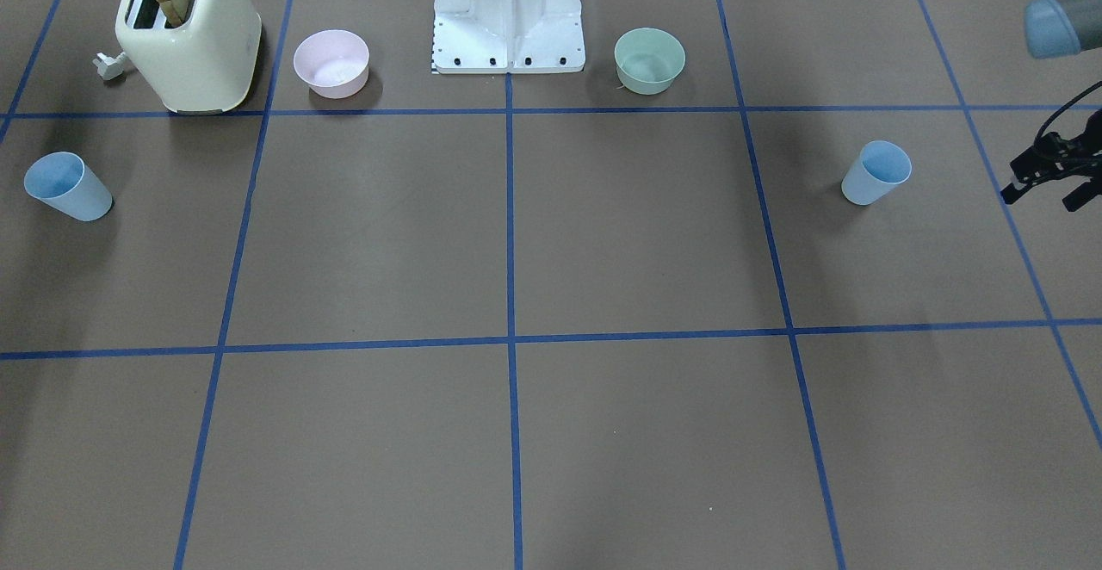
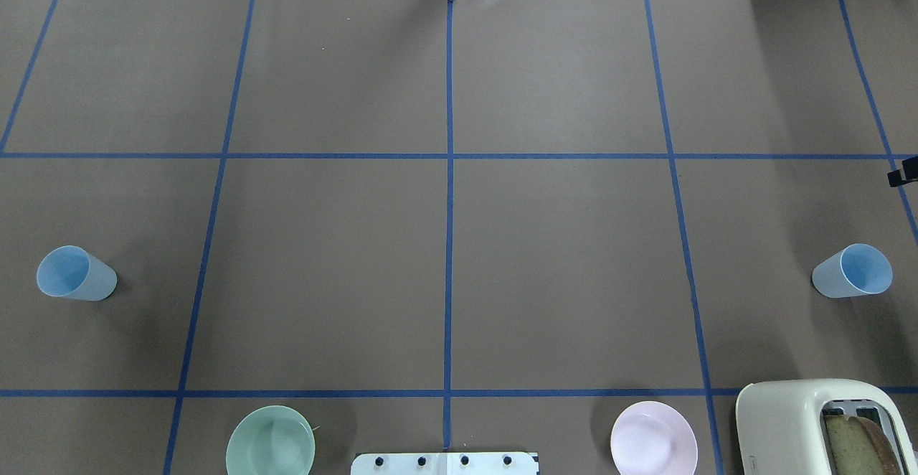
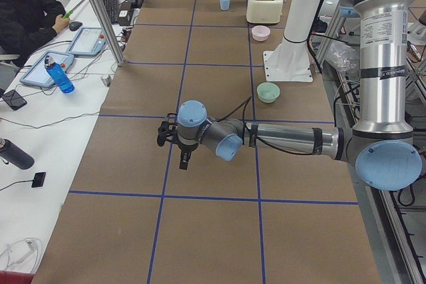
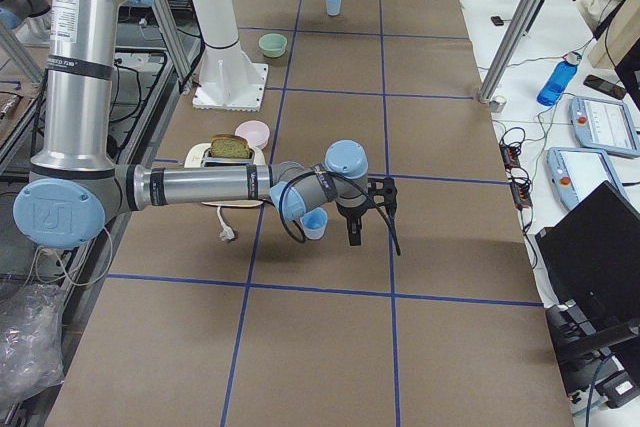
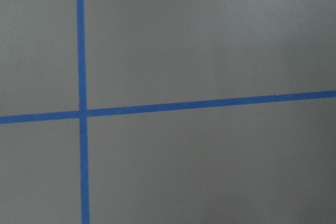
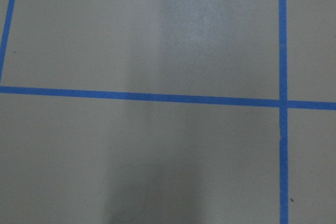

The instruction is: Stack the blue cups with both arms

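Note:
Two pale-blue cups stand upright and far apart on the brown table. One is on my left side, the other on my right side. My left gripper hovers empty beyond its cup towards the table's left end, with the fingers apart. My right gripper shows as a black sliver at the overhead view's edge and close to its cup in the exterior right view. It is open. Both wrist views show only table and blue tape.
A cream toaster with a bread slice, a pink bowl and a mint-green bowl stand near the white base mount. An operator sits at a side desk.

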`<state>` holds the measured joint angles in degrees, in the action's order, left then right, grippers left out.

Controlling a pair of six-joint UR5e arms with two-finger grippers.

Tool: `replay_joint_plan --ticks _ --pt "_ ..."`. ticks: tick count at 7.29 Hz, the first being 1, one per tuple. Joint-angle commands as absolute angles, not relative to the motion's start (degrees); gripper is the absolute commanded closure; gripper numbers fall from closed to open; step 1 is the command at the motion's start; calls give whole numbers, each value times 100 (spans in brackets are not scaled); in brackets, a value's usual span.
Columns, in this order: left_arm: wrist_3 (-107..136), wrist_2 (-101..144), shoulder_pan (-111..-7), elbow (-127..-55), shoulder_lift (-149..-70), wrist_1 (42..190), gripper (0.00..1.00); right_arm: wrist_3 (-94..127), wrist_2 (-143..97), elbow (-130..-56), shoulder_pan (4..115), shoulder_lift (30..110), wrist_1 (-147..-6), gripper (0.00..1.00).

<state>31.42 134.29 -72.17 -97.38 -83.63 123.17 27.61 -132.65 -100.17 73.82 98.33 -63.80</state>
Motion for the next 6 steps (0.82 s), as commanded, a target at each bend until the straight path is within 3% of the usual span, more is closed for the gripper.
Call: replay_joint_plan --ticks 1,6 --pt "3856 13237 -6673 -9930 -7965 13032 2 2848 -13167 -10028 7234 9975 -6188 0" --pt "4491 12815 -5820 -10450 -7620 13157 2 2848 -13175 -10028 7163 10380 -5757 0"
